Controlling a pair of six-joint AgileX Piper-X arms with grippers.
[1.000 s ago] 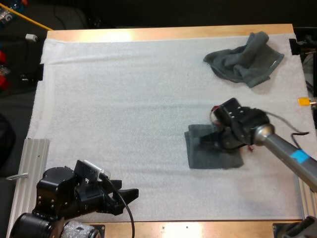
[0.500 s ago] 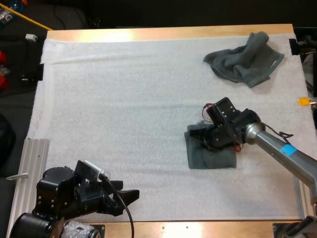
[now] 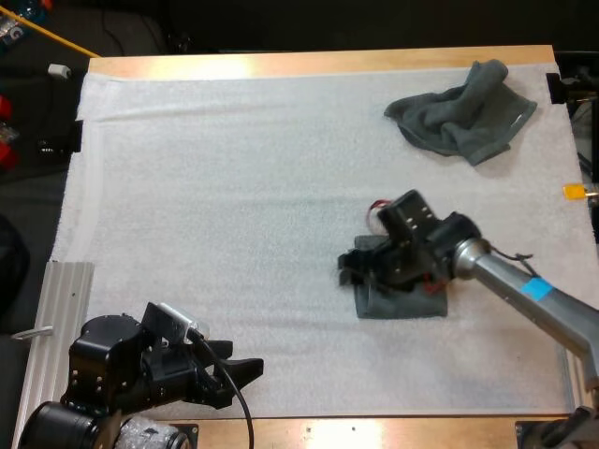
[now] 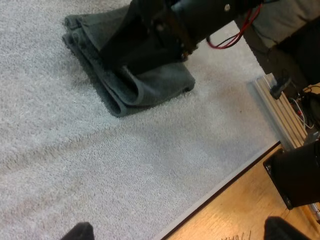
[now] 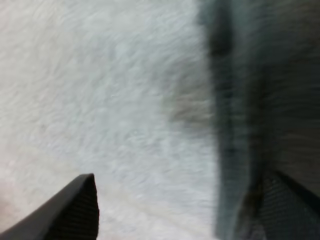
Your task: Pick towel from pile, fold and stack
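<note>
A folded dark grey-green towel [image 3: 404,297] lies flat on the white mat [image 3: 234,187], right of centre. My right gripper [image 3: 349,269] is low at its left edge and open, with one finger over the towel [image 5: 250,90] and the other over bare mat. In the left wrist view the right arm covers the far part of the folded towel [image 4: 150,87]. A crumpled towel [image 3: 463,117] sits at the far right corner. My left gripper [image 3: 245,368] rests open near the mat's front edge, well clear of both towels.
A ribbed metal rail [image 3: 56,318] runs along the mat's left front side, and another [image 4: 280,107] lies at the right. The wooden table edge [image 3: 328,62] borders the mat on the far side.
My right gripper has opened, letting go of the folded towel, and slid left across it to its left edge. The left arm has not moved.
</note>
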